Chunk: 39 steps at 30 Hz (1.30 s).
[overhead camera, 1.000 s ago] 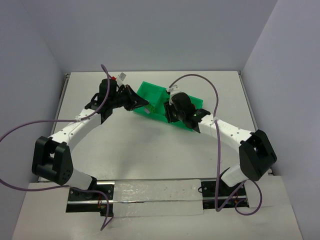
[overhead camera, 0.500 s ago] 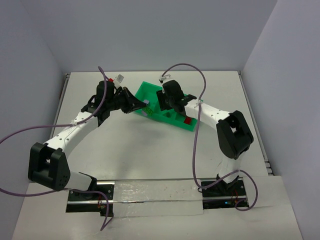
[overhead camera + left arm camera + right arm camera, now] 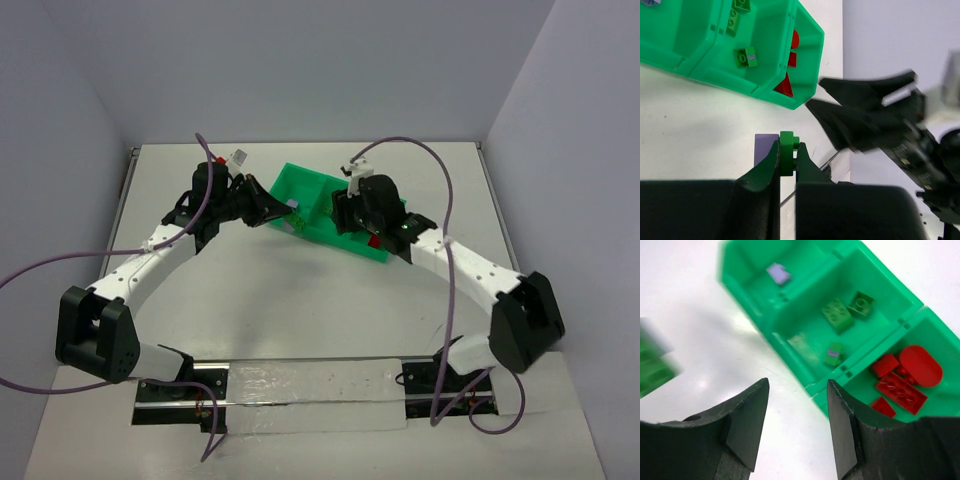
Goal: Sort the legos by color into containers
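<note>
The green tray lies at the table's far middle. In the right wrist view its compartments hold a lavender brick, green bricks and red bricks. My left gripper hovers by the tray's left end. It is shut on a green brick with a lavender brick joined to its side. My right gripper is open and empty above the tray's near wall. In the top view my right gripper is over the tray's right half.
The right arm shows as a blurred dark shape close to my left fingers in the left wrist view. White walls close the table on three sides. A blurred green shape sits at the left edge of the right wrist view.
The right arm swung over the tray and back toward its right half, its elbow now far out to the right. The left gripper drew back slightly, still holding its brick.
</note>
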Available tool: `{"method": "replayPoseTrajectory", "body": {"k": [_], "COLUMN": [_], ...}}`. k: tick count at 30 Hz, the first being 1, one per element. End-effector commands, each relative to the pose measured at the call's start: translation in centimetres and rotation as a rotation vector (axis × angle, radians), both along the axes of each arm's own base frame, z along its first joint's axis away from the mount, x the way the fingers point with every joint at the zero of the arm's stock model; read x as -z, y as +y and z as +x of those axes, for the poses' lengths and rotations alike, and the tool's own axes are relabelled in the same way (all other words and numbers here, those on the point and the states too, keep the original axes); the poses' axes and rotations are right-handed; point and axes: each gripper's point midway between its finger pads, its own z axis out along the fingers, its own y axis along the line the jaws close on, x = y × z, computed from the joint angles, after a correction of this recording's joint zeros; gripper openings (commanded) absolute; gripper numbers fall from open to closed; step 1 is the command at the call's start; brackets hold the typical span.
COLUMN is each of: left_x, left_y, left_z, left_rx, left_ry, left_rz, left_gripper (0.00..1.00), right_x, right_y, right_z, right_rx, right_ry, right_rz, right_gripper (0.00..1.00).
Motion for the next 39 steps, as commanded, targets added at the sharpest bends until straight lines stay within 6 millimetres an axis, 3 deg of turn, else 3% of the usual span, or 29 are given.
{"method": "replayPoseTrajectory", "body": {"k": [1,2,3,5,11,25,31,39], "left_x": [-1.7,-1.6,-1.6,-1.5,-1.5,-1.5,-1.9,-2.1], "left_y": [-0.4,-0.5,-0.6,-0.7,-0.9,-1.4,-1.3,-1.2], "left_z": [0.5,0.5,0.4,0.4,0.1,-0.4,-0.6,-0.8], "left_rx": [0.007,0.008,0.014,0.018,0.029,0.059,0.060,0.061], "left_ry": [-0.046,-0.040,-0.041,-0.036,-0.039,-0.043,-0.051,-0.055], "left_rz": [-0.050,-0.056,-0.061,-0.068,-0.072,-0.064,-0.061,-0.063], "left_gripper": [0.00,0.00,0.00,0.00,0.00,0.00,0.00,0.00], "right_x": [-4.7,-4.1,-5.1,-5.3,-7.3,-7.5,-7.0,-6.1], "right_y": [2.3,2.4,2.8,3.2,5.1,8.8,10.1,10.6], "right_z": [-3.7,-4.6,-5.4,-6.4,-7.8,-6.0,-5.4,-5.3], "right_rx": [-0.218,-0.241,-0.278,-0.317,-0.433,-0.474,-0.492,-0.500], "right_ry": [-0.128,-0.115,-0.138,-0.139,-0.157,-0.144,-0.133,-0.107], "right_rz": [0.195,0.207,0.239,0.267,0.305,0.232,0.212,0.216], "right_gripper": [0.57,0.57,0.58,0.59,0.63,0.70,0.66,0.53]}}
